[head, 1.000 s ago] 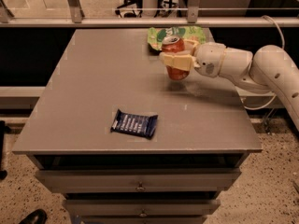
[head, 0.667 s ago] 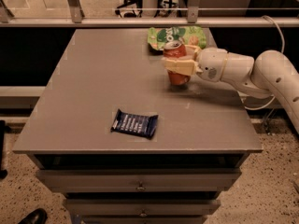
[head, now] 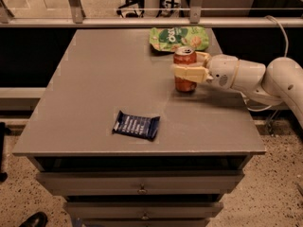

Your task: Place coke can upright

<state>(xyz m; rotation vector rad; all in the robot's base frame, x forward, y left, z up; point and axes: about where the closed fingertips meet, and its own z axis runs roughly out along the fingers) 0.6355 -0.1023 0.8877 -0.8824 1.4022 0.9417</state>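
Note:
The coke can point(head: 184, 57), red with a silver top, stands upright on the grey table point(head: 104, 79) towards its back right. My gripper point(head: 187, 70) reaches in from the right on a white arm. Its pale fingers point(head: 188, 73) wrap the can's middle, one in front and one behind, but it is opening around the can. The can's base appears to rest on the tabletop.
A green snack bag point(head: 179, 37) lies just behind the can at the table's back edge. A dark blue wrapped bar point(head: 136, 125) lies near the front middle. Drawers sit under the tabletop. A rail and glass run behind the table.
The can has gone from slightly tilted to upright in my gripper, and it sits a little lower on the table. The bag and bar have not moved.

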